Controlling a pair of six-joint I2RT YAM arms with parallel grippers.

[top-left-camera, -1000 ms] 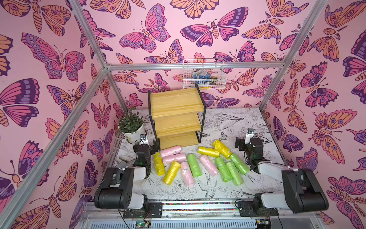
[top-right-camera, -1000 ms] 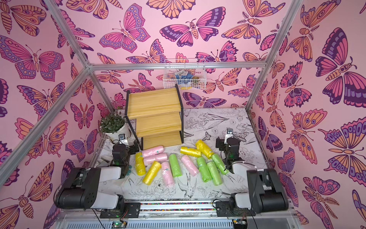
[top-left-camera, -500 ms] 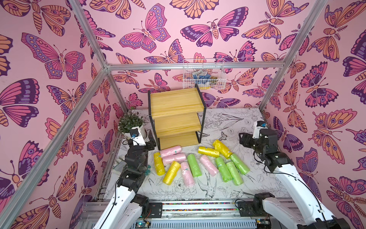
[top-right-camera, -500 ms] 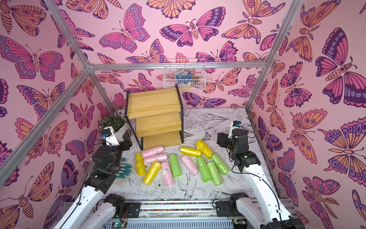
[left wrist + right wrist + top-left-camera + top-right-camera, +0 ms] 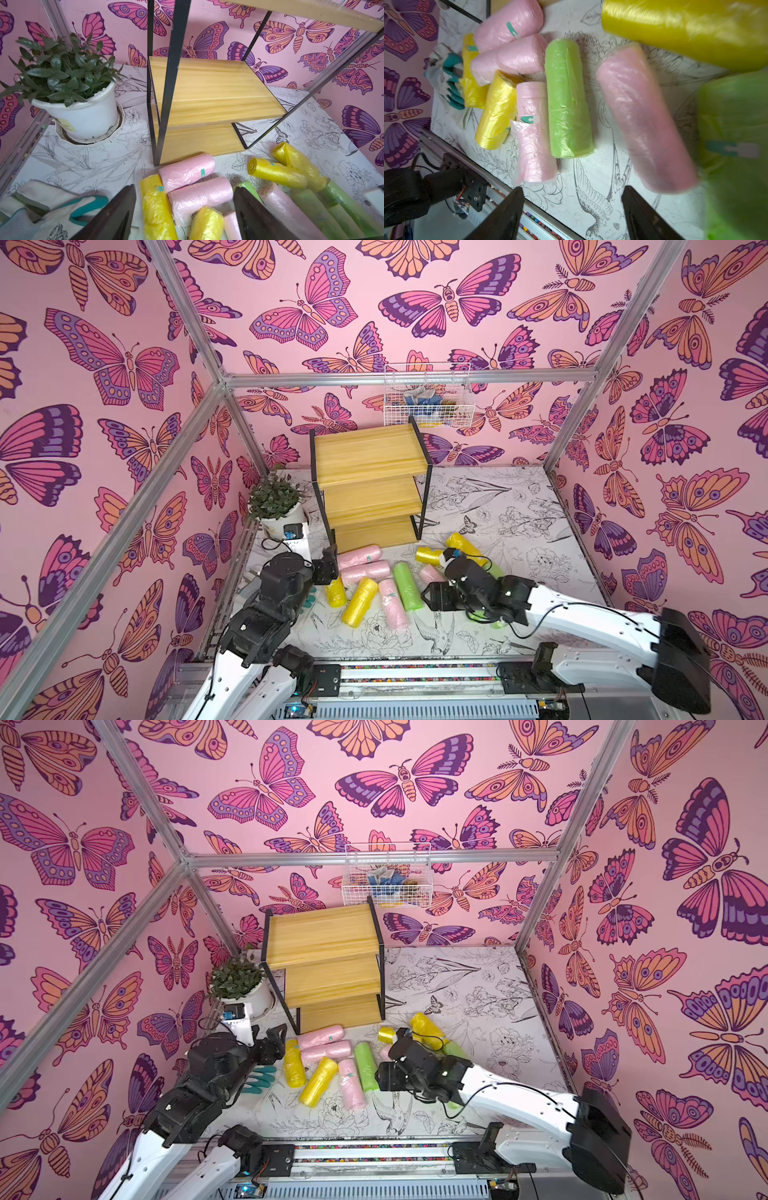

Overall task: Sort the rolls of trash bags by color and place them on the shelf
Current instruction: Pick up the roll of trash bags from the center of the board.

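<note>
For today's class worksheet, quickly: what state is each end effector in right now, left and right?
Left end effector: open, holding nothing.
Right end effector: open, holding nothing.

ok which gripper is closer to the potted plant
Left. The left gripper sits just in front of the potted plant, by the shelf leg; the right gripper is farther off, above the rolls.
</note>
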